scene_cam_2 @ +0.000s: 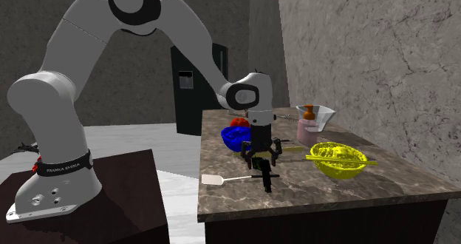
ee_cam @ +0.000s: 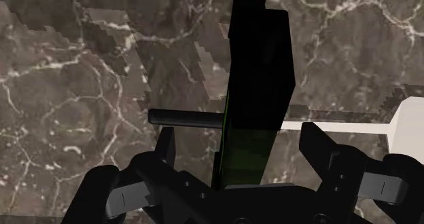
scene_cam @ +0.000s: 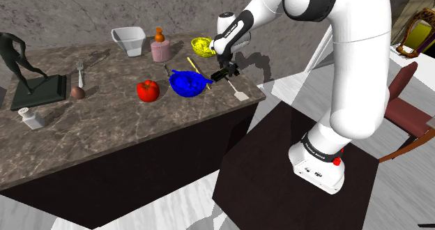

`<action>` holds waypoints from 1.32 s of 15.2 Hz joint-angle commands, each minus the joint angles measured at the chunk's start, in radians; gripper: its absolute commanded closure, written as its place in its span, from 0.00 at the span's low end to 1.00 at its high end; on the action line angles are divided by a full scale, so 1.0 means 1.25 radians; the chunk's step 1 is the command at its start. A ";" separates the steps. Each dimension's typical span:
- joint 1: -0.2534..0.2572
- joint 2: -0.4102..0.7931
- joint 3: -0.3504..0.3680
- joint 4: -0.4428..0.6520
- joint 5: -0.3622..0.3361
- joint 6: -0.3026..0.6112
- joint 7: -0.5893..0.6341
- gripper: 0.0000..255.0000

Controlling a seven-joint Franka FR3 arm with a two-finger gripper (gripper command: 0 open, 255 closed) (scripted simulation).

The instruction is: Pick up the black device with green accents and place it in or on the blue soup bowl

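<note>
The black device (ee_cam: 258, 73), with a green stripe down one side, stands up between the gripper's (ee_cam: 241, 138) two fingers (ee_cam: 168, 148). It runs from the palm out past the fingertips toward the marbled counter (ee_cam: 68, 87). The fingers are spread wide and neither one clasps it: counter shows in the gap on each side, and the gap is wider at one finger than at the other. In the second exterior view the device (scene_cam_2: 262, 172) hangs slightly tilted under the gripper (scene_cam_2: 262, 148), its lower end at or just above the counter surface; I cannot tell which.

A white spatula (ee_cam: 408, 124) lies flat just beside the device, its blade (scene_cam_2: 214, 180) near the counter edge that faces the stand. The blue soup bowl (scene_cam: 188, 82) sits just beside the gripper (scene_cam: 226, 72), on the side toward the counter's middle, and the device is outside it. A yellow bowl (scene_cam: 202, 46) stands near the wall-side edge, with a pink bottle (scene_cam: 161, 49) and a pale cup (scene_cam: 129, 40) further along that edge. A tomato (scene_cam: 148, 90) lies beyond the blue bowl. A dark figurine (scene_cam: 24, 68) stands at the counter's far end.
</note>
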 commanded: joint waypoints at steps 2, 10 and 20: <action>0.000 0.000 0.000 0.000 0.000 0.000 0.000 1.00; 0.000 0.000 0.000 0.000 0.000 0.000 0.000 1.00; 0.009 -0.081 -0.010 -0.004 -0.011 -0.076 -0.005 1.00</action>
